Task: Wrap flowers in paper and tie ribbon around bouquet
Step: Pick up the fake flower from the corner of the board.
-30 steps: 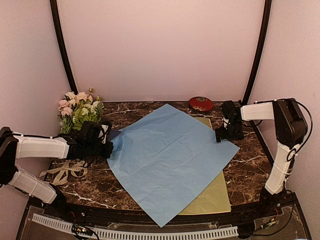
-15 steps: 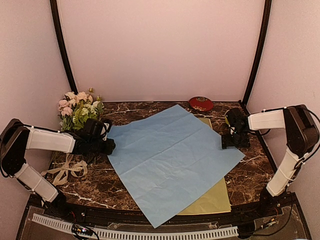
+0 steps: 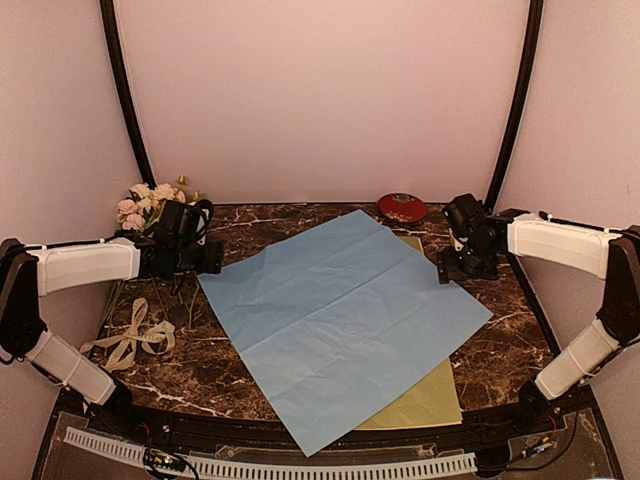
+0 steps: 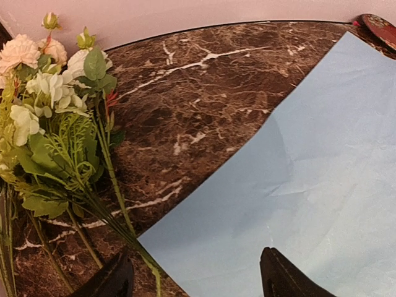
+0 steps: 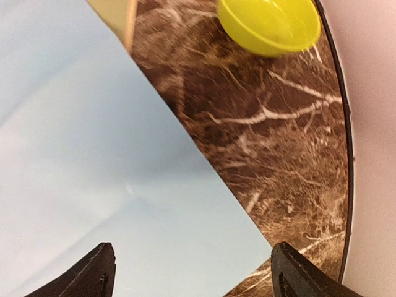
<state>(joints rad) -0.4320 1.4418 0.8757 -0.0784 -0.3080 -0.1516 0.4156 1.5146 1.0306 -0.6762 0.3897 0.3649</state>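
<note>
**Top external: paper (image 3: 340, 320) lies flat, both grippers stand wide**

Top external shows the paper spread on the marble table (image 3: 500, 340) like a diamond, its lighter blue face up. It lies over a yellow-green sheet (image 3: 425, 395) that shows past its near right edge.

The left gripper (image 3: 215, 262) hangs just off the paper's left corner. In the left wrist view its jaws are far apart with nothing between them, and the corner lies below the gap. The flowers (image 4: 55, 124) lie at the back left of the table. Their pink and cream heads point toward the wall and their thin stems run just beside that paper corner.

The ribbon (image 3: 130, 340) sits in a loose tangle on the marble near the left edge, apart from the paper.

The right gripper (image 3: 445, 268) hangs at the paper's far right edge. In the right wrist view its jaws are wide and hold nothing. A yellow-green bowl (image 5: 269, 25) sits beyond on the marble. A red dish (image 3: 402, 207) rests by the back wall.
</note>
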